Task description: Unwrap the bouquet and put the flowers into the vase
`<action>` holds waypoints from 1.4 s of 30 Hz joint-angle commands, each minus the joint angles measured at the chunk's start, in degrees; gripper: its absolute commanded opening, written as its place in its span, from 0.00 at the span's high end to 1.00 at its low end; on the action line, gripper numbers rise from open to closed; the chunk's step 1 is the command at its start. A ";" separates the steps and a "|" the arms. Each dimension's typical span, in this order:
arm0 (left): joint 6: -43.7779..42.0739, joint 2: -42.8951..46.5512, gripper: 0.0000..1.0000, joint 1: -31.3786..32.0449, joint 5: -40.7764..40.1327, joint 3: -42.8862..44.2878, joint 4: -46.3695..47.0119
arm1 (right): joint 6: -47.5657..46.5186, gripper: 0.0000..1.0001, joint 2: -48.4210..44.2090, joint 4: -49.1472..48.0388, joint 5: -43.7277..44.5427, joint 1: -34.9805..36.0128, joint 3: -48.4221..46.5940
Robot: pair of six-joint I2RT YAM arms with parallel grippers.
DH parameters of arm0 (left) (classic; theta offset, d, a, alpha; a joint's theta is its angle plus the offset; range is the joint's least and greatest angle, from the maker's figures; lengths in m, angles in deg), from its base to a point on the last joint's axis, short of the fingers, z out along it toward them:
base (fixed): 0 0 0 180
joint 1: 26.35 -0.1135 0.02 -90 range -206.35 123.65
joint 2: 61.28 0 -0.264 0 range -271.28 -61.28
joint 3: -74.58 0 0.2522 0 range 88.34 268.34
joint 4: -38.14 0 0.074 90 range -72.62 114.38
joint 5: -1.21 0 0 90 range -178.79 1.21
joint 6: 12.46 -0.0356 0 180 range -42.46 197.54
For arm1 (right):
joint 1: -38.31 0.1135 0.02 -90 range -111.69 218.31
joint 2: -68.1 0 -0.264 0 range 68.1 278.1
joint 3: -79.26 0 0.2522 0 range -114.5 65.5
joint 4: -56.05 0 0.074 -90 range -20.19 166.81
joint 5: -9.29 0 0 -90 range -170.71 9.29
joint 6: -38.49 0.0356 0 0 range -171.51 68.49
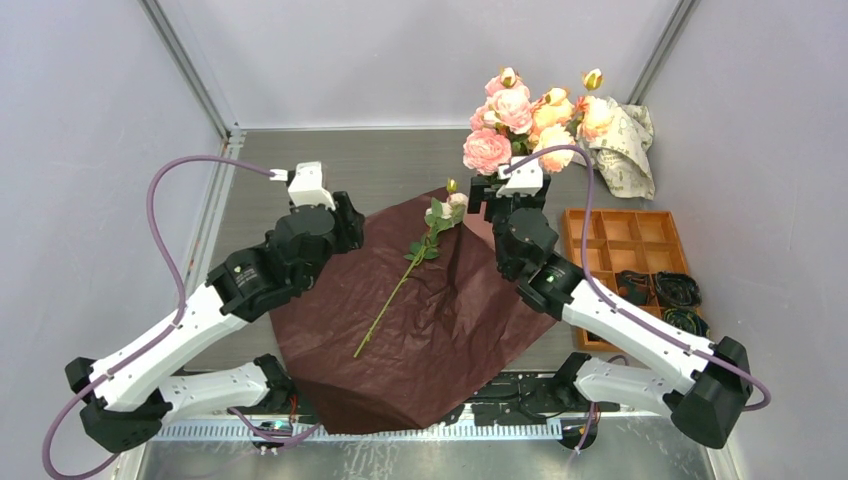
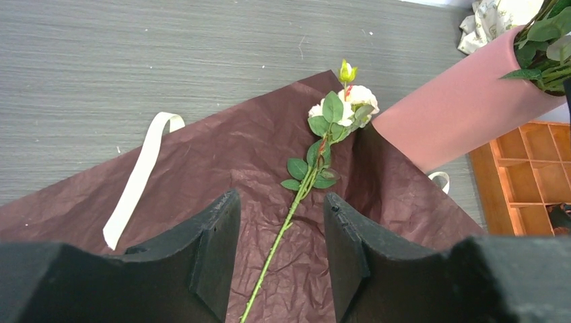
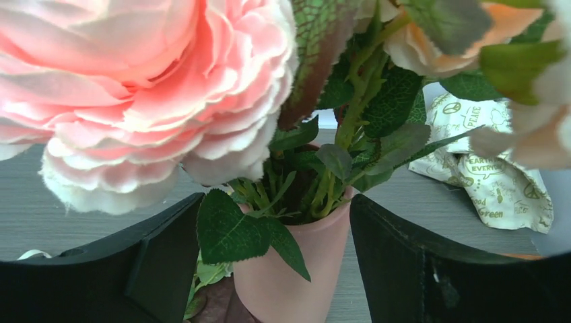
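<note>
Showing in the left wrist view, not overhead, a cream ribbon on the dark red paper, at 9 o'clock of the lone flower. Showing overhead, the whole bunch of flowers standing in the vase. Hovering with fingers apart and empty, left gripper facing that lone flower from the left. Standing spread either side of the vase, right gripper pinching nothing.
</note>
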 commanded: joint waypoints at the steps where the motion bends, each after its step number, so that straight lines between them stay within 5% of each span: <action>1: 0.31 -0.67 0.51 0.22 0.36 -0.35 4.38 | 4.01 0.17 -3.82 3.22 -1.67 0.08 -2.63; 11: -2.06 -8.19 0.46 0.00 6.21 1.60 6.10 | 15.66 0.12 -16.45 12.50 -12.21 0.16 -3.05; 19: -5.70 -21.93 0.44 -3.20 30.16 10.22 4.66 | 20.54 0.08 -26.12 16.08 -18.58 0.17 -6.32; 23: -9.56 -30.35 0.44 -3.54 35.31 16.22 0.49 | 21.56 0.08 -29.76 18.03 -19.76 0.16 -6.75; 34: -26.23 -49.59 0.46 -4.43 34.81 26.74 -4.95 | 22.75 0.07 -36.22 23.40 -20.20 0.08 -6.13; 42: -28.90 -56.54 0.44 -8.93 38.85 28.91 -3.64 | 22.60 0.04 -38.74 25.82 -19.78 0.08 -5.48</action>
